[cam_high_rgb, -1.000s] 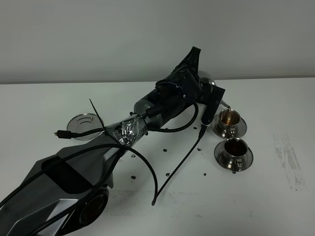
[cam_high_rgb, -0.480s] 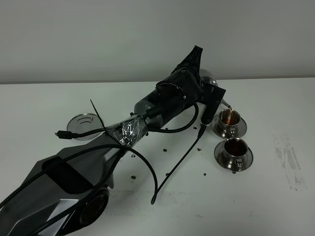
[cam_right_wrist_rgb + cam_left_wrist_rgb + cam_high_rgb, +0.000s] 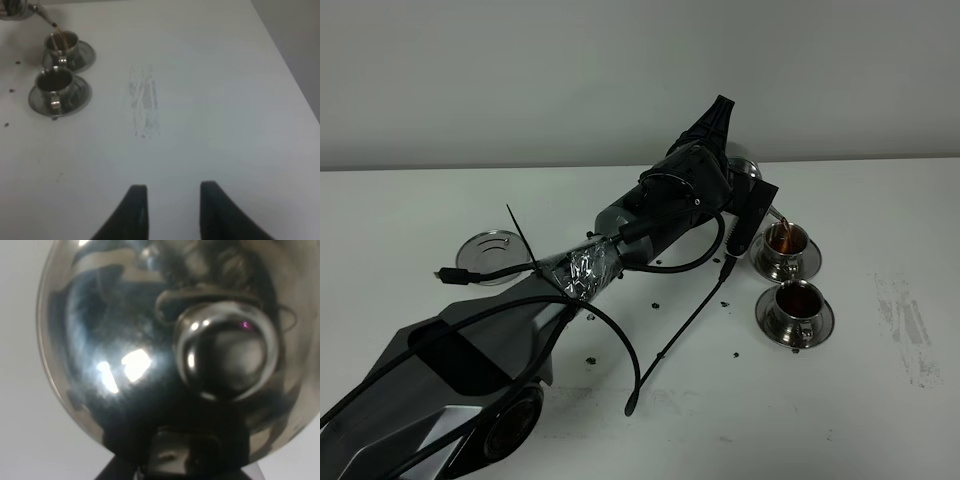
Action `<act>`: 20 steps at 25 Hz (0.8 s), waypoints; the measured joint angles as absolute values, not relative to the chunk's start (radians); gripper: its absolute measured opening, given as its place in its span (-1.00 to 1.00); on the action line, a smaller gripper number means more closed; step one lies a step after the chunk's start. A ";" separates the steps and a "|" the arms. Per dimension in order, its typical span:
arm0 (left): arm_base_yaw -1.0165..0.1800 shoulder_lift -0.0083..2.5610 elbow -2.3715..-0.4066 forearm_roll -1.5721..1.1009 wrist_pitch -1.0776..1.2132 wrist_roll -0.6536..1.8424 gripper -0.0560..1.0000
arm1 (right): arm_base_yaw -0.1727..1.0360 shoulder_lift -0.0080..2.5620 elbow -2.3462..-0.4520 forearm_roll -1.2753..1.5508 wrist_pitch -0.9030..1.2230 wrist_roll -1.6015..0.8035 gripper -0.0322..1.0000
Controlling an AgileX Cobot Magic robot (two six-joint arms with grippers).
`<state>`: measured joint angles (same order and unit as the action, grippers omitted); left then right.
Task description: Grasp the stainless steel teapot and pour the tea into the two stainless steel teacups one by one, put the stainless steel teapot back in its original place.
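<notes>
My left gripper point(image 3: 752, 205) is shut on the stainless steel teapot point(image 3: 743, 160), which is tilted and mostly hidden behind the arm. A thin stream of tea point(image 3: 784, 228) runs from the spout into the far teacup point(image 3: 787, 243) on its saucer. The near teacup point(image 3: 798, 303) on its saucer holds dark tea. The teapot's lid and knob point(image 3: 225, 350) fill the left wrist view. The teapot's bare round saucer point(image 3: 490, 247) lies at the left. My right gripper point(image 3: 172, 210) is open and empty over bare table, well away from both cups point(image 3: 55, 85). The spout and stream point(image 3: 59, 34) show there too.
Dark crumbs point(image 3: 658, 302) are scattered on the white table around the cups. A loose black cable point(image 3: 682, 328) hangs from the left arm. Grey scuff marks point(image 3: 905, 330) lie right of the cups. The table's right edge point(image 3: 295, 70) shows in the right wrist view.
The left arm has kept the teapot at about the same height and tilt. The stream still runs into the far cup. The right gripper has not visibly moved.
</notes>
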<state>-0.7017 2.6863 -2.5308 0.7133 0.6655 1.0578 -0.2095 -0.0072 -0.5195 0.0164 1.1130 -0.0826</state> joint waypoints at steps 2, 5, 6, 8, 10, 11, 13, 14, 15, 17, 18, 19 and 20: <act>-0.702 2.686 -2.531 0.713 0.665 1.075 -0.52 | -0.210 -0.007 -0.520 0.016 1.113 -0.083 -0.47; -0.702 2.686 -2.531 0.713 0.665 1.115 -0.52 | -0.210 -0.007 -0.520 0.013 1.113 -0.083 -0.47; -0.702 2.686 -2.531 0.713 0.664 1.120 -0.52 | -0.210 -0.007 -0.520 0.012 1.113 -0.083 -0.47; -0.702 2.686 -2.531 0.713 0.664 1.125 -0.52 | -0.210 -0.007 -0.520 0.011 1.113 -0.083 -0.47; -0.702 2.686 -2.531 0.713 0.664 1.127 -0.52 | -0.210 -0.007 -0.520 0.009 1.113 -0.082 -0.47; -0.702 2.686 -2.531 0.713 0.664 1.128 -0.52 | -0.210 -0.007 -0.520 0.007 1.113 -0.079 -0.47; -0.702 2.686 -2.531 0.713 0.658 1.130 -0.52 | -0.210 -0.007 -0.520 0.000 1.113 -0.075 -0.47; -0.702 2.686 -2.531 0.714 0.655 1.131 -0.52 | -0.210 -0.007 -0.520 0.000 1.113 -0.071 -0.47; -0.702 2.686 -2.531 0.715 0.650 1.131 -0.52 | -0.210 -0.007 -0.520 0.000 1.113 -0.067 -0.47; -0.702 2.686 -2.531 0.718 0.639 1.132 -0.52 | -0.210 -0.007 -0.520 -0.008 1.113 -0.064 -0.47; -0.702 2.686 -2.531 0.721 0.637 1.132 -0.52 | -0.210 -0.007 -0.520 -0.010 1.113 -0.061 -0.47; -0.702 2.686 -2.531 0.725 0.635 1.132 -0.52 | -0.210 -0.007 -0.520 -0.011 1.113 -0.060 -0.47; -0.702 2.686 -2.531 0.730 0.635 1.134 -0.52 | -0.210 -0.007 -0.520 -0.011 1.113 -0.060 -0.47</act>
<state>-0.7021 2.6863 -2.5308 0.7298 0.6346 1.1337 -0.2095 -0.0072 -0.5195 -0.0105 1.1130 -0.0604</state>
